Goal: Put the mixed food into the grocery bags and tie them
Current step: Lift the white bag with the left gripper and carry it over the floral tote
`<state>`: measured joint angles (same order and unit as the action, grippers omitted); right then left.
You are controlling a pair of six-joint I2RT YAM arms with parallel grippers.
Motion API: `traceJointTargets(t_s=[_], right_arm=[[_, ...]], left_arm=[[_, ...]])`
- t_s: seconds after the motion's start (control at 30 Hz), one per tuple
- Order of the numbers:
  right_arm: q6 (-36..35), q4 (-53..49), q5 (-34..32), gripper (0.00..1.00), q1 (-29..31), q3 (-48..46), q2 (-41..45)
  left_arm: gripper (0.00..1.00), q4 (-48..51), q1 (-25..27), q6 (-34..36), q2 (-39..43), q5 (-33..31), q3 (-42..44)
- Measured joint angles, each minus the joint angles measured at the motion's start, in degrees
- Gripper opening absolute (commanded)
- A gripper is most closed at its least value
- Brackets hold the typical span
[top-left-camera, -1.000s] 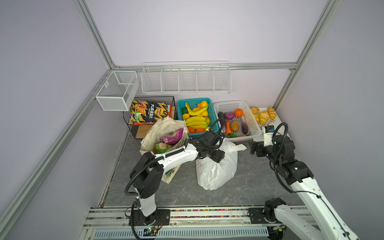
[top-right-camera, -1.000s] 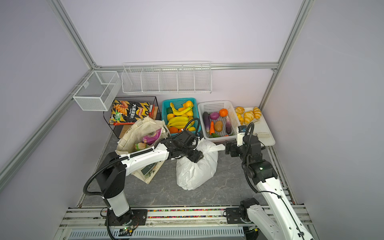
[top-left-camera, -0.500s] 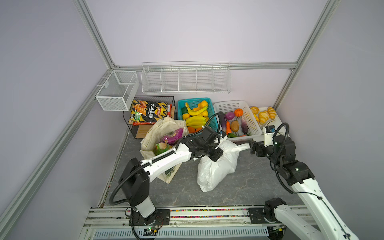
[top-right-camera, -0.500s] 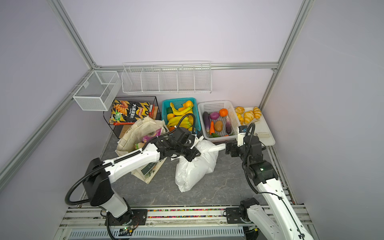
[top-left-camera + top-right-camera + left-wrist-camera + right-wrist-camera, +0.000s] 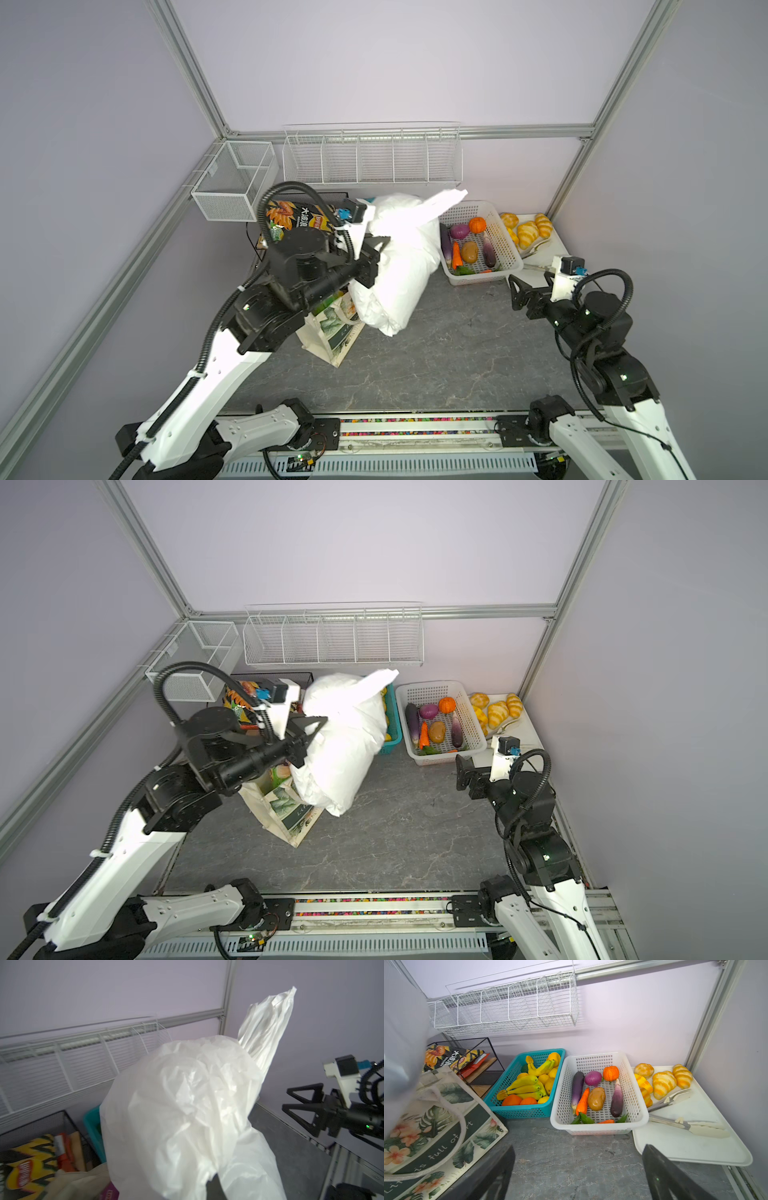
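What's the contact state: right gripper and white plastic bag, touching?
Apart. In both top views, bare tabletop separates the open right gripper from the white plastic bag.

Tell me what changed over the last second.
The left gripper closed its jaws on the white plastic bag and hoisted it high, up toward the back. The right gripper stayed open and rose a little; the canvas tote, white basket and tray did not move.

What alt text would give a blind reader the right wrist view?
The open right gripper hovers over a grey table, facing a white basket of toy vegetables between a teal basket of fruit and a tray of bread and tongs. A leaf-printed tote sits near the teal basket.
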<state>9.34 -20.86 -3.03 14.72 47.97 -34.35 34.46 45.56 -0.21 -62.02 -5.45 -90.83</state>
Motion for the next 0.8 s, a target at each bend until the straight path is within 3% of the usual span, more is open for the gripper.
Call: traceJointTargets(t_s=[0.2,0.33,0.53,0.8], right_arm=[[0.76,1.73,3.65,0.99,0.00,-2.43,-3.10],[1.01,2.32,5.46,0.99,0.00,-2.82,-4.55],[1.20,3.80,6.99,0.99,0.00,-2.91,-4.48],[1.22,4.00,7.19,0.99,0.07,-4.24,-3.58]], left_arm=[[0.00,-0.26,-6.23,5.22,1.53,-15.76,-3.30],[0.00,-2.23,-11.74,8.55,1.49,-20.94,0.00],[0.00,-2.38,-17.57,10.12,0.37,-20.31,7.93],[0.00,6.32,-17.84,8.57,-0.22,-15.02,12.72]])
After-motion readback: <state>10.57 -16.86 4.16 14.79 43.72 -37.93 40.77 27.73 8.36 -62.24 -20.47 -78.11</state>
